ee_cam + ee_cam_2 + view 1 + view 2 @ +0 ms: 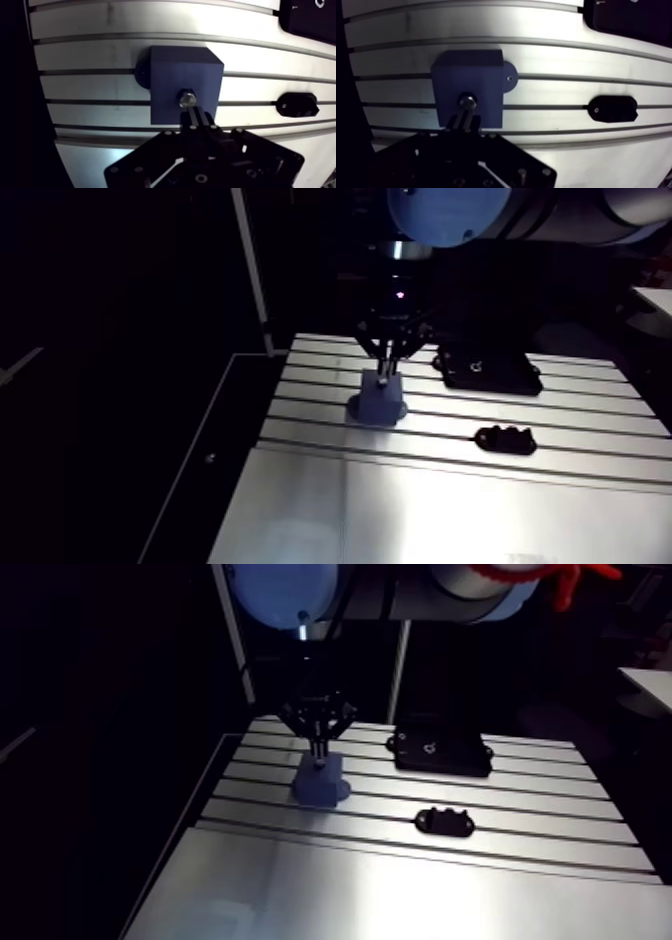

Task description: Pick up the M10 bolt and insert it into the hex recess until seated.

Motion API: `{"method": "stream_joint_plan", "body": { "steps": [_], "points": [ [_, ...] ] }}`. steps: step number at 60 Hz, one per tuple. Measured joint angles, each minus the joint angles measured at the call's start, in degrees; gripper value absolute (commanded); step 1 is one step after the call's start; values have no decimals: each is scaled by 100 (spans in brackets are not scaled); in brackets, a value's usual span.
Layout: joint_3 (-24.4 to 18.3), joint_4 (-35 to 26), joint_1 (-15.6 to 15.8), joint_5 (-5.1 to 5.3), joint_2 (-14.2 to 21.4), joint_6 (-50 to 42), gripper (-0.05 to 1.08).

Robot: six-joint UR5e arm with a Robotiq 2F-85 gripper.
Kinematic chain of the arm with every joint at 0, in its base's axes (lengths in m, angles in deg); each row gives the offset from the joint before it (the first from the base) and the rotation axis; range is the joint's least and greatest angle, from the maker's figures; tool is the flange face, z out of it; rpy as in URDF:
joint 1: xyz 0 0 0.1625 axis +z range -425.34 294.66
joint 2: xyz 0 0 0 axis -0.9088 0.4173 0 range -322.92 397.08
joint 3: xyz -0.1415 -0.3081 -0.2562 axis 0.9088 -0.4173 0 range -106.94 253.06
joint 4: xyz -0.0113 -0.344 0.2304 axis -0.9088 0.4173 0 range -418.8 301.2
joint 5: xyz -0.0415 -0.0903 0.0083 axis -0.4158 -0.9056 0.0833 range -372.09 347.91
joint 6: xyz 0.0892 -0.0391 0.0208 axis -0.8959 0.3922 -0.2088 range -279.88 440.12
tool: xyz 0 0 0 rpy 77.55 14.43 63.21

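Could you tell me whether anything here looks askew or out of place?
Nothing stands out: the blue block sits flat on the slotted table, and the bolt sits at its top just beyond the fingertips.

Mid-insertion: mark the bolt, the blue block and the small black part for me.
bolt (186,99): wrist view, its shiny round end.
blue block (167,82): wrist view, bare face beside the bolt.
small black part (297,104): wrist view, middle of its body.

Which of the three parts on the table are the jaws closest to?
The blue block: the jaws are right above the bolt at its top face, while the large black plate and small black piece lie well apart.
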Motion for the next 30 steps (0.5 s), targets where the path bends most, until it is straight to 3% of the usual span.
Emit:
{"method": "stream_joint_plan", "body": {
  "steps": [30],
  "points": [
    [133,197,20,8,26,44,105]
  ]
}}
